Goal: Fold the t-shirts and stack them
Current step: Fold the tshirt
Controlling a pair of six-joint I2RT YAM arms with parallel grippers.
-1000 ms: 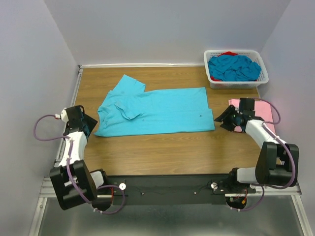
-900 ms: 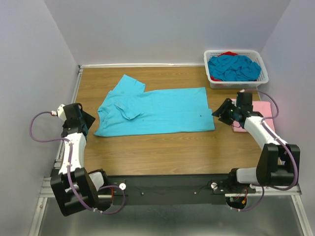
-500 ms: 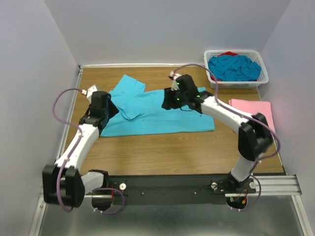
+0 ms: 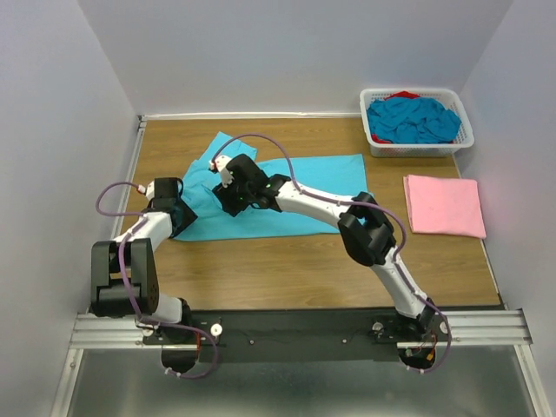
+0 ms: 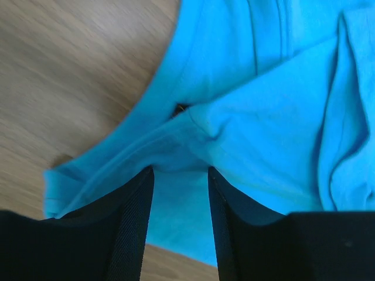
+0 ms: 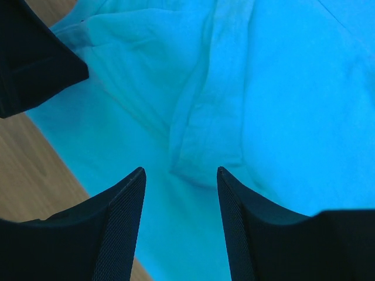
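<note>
A turquoise t-shirt (image 4: 317, 178) lies spread flat on the table, collar end to the left. One sleeve is folded over onto its body (image 6: 205, 129). My left gripper (image 4: 180, 217) is partly closed at the shirt's near left edge, and its fingers straddle a bunched fold of cloth (image 5: 193, 126). My right gripper (image 4: 231, 198) reaches across the shirt and hovers open just above the folded sleeve. In the right wrist view the right gripper (image 6: 179, 175) shows cloth between its fingers and the left gripper's black body (image 6: 35, 58) close by. A folded pink t-shirt (image 4: 443, 205) lies at the right.
A white lattice basket (image 4: 380, 139) at the back right holds several crumpled turquoise shirts (image 4: 413, 120) and something red. Bare wood table (image 4: 287, 269) runs along the near side. Grey walls close in the left, back and right.
</note>
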